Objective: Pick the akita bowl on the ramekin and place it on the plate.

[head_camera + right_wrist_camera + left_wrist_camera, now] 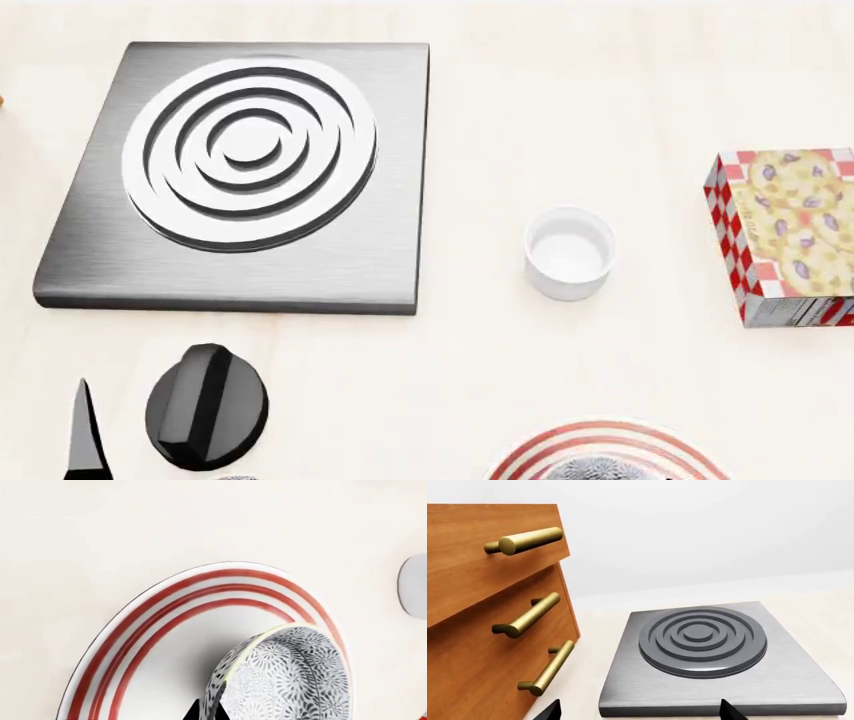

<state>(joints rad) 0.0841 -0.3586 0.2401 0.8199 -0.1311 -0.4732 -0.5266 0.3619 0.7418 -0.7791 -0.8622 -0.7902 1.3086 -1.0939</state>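
Bowl: the speckled bowl [287,680] sits over the plate, tilted, patterned inside toward the right wrist camera; only its top shows at the near edge of the head view.
Plate: red-ringed plate [167,625] lies at the near edge of the tabletop [601,80], right of centre.
Ramekin: white ramekin [570,252] stands empty, upright, mid-tabletop, between the burner and the box, well apart from the plate.
Right gripper: one dark fingertip [200,711] shows on each side of the bowl's rim; whether it clamps the bowl cannot be told.
Left gripper: left gripper [637,711] is spread apart, holding nothing, facing the burner [254,165] and drawers [487,630].
Other: food box [787,235] at the right edge; black knob [207,408] near the burner.
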